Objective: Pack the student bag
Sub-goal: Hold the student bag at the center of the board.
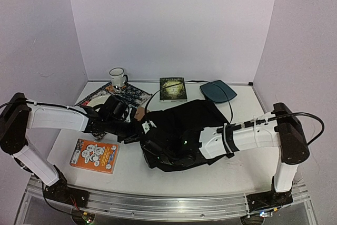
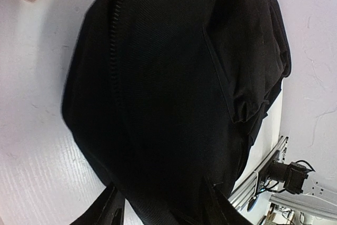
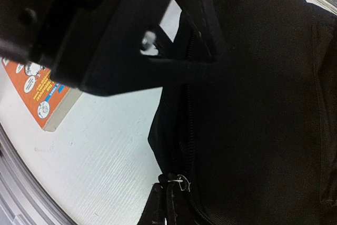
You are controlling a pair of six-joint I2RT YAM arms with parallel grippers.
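Two grippers on the bag [image 1: 195, 119], centre of frame. Left gripper [image 2: 163, 210] spread wide, empty, straddling the fabric, likely to steady it. Right gripper [image 3: 164, 204] pinched shut at the zip [image 3: 188, 125] edge, presumably to draw the mouth open for packing.

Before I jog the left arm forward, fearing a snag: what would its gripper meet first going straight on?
The black backpack: its fabric fills the wrist view just beyond the open left gripper. Probably very near, though depth is unclear.
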